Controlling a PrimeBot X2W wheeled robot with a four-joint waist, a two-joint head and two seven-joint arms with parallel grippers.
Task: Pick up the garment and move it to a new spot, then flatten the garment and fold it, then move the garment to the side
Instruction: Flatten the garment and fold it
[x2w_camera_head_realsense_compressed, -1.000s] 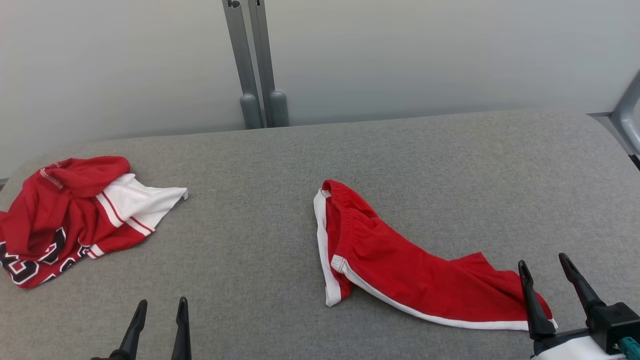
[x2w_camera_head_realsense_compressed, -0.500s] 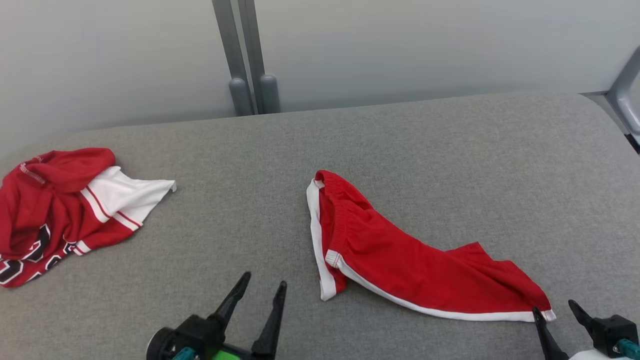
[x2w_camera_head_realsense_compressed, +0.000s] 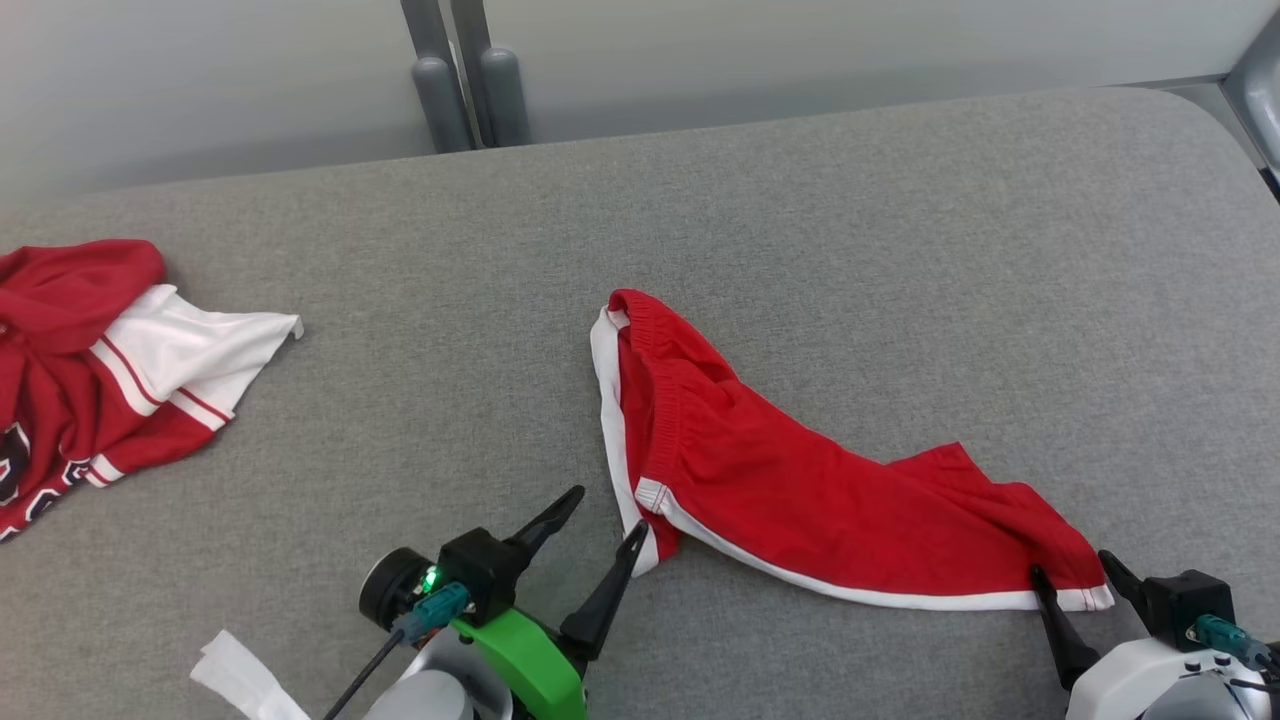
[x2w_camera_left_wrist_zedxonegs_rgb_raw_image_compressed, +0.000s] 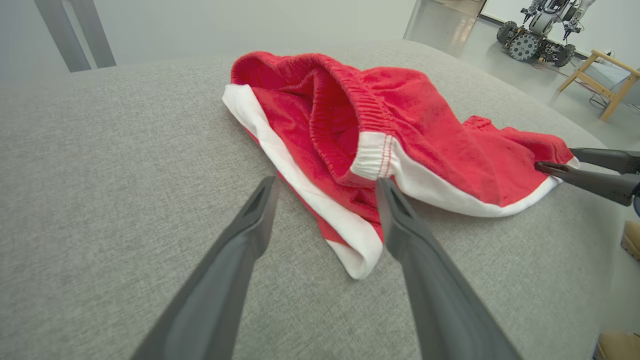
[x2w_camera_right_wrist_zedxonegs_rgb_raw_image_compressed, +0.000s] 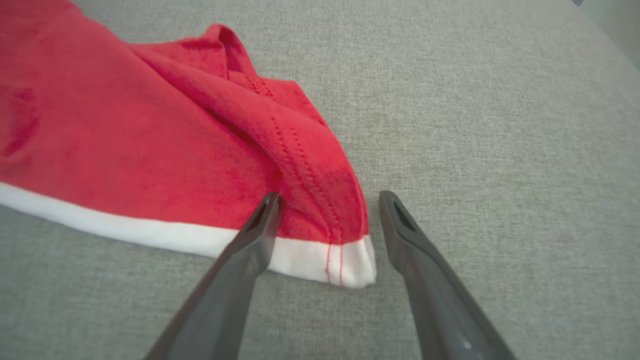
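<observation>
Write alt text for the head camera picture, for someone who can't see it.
Red shorts with white trim lie rumpled on a grey table, the open left gripper at their waistband end and the open right gripper at their hem corner. Another red and white garment lies at the table's left edge.

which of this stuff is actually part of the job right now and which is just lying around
In the job:
red shorts with white trim
left gripper, open at their waistband corner
right gripper, open at their hem corner

Just lying about:
red and white jersey, crumpled at the left of the grey table
grey posts behind the table
</observation>
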